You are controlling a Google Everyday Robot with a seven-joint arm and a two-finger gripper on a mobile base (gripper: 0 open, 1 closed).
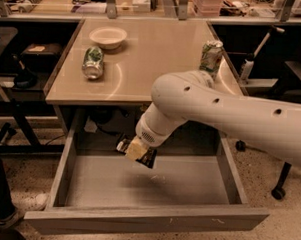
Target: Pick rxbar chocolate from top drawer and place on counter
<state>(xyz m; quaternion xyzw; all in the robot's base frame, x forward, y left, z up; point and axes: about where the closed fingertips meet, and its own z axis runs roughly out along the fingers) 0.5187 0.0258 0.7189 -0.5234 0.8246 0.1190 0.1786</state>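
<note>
Midair, the end effector point(137, 150) pinches the dark, glossy rxbar chocolate point(150, 159) above the top drawer point(146, 219).

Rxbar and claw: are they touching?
Touching. The camera view shows the claw, over the open drawer, clamped across the rxbar.

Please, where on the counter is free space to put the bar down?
The counter is bare in its middle, between the lying can and the upright can, and along the front-left edge. Crowded: back-left, by the bowl. The claw holds the rxbar chocolate over the top drawer.
</note>
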